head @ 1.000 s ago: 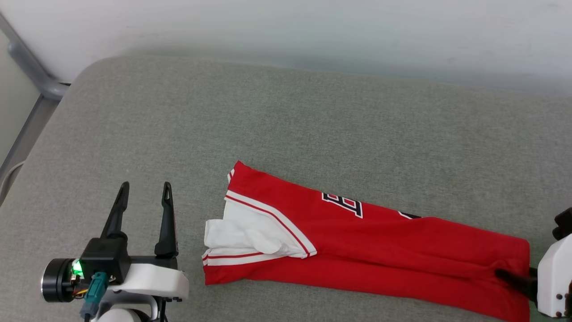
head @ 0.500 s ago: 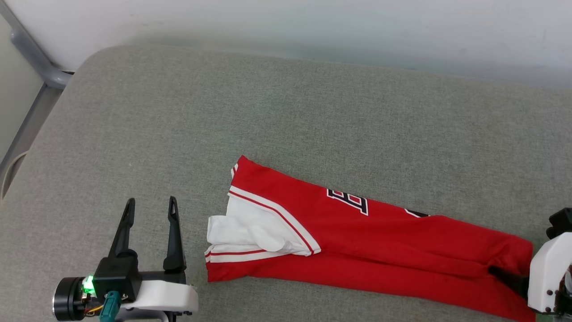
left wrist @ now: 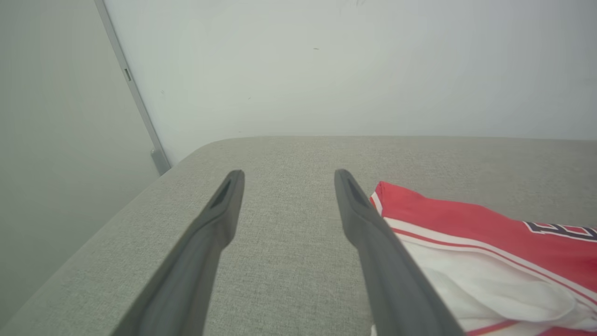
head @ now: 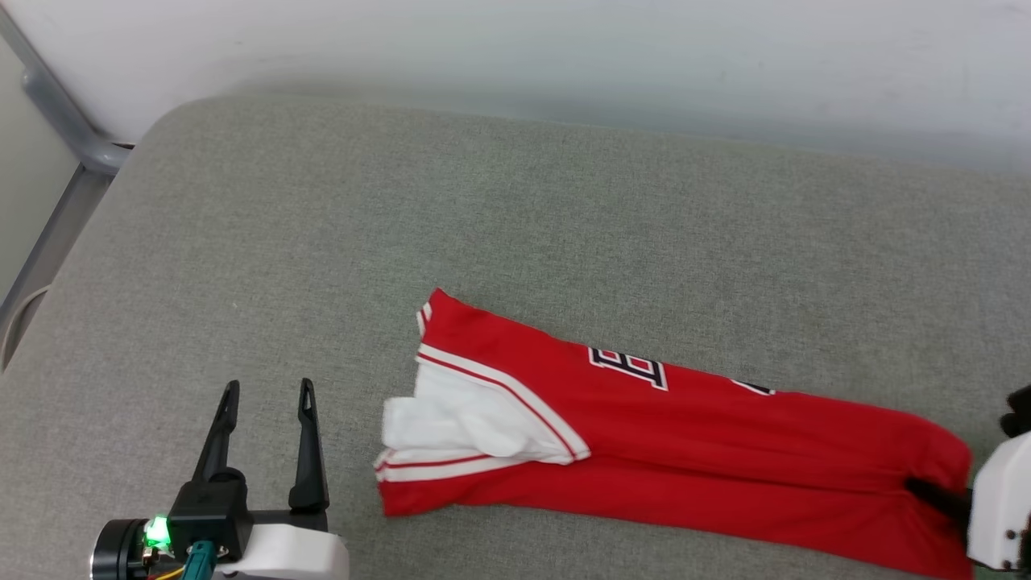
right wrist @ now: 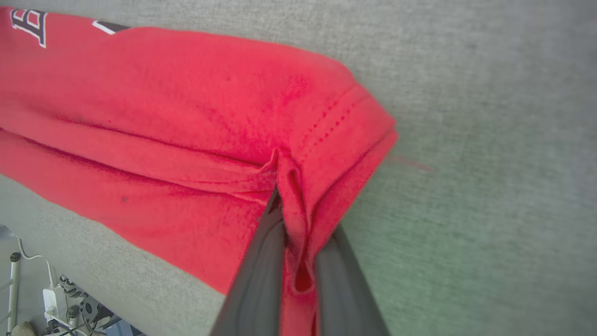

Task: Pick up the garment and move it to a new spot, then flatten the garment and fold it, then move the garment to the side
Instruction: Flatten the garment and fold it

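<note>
Grey fabric covers the bench (head: 515, 225), pale wall (head: 515, 48) behind. Red garment (head: 685, 451) lies on it in a long folded strip, white sleeve (head: 451, 419) on top. Its hem (right wrist: 336, 121) is clamped in the right pincer (right wrist: 303, 214); the left pincer (head: 269, 388) gapes beside the sleeve.

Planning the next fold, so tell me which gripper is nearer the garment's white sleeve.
Left. The left gripper stands open just beside the white sleeve, apart from it; the right gripper is at the opposite hem end, shut on the garment.
</note>
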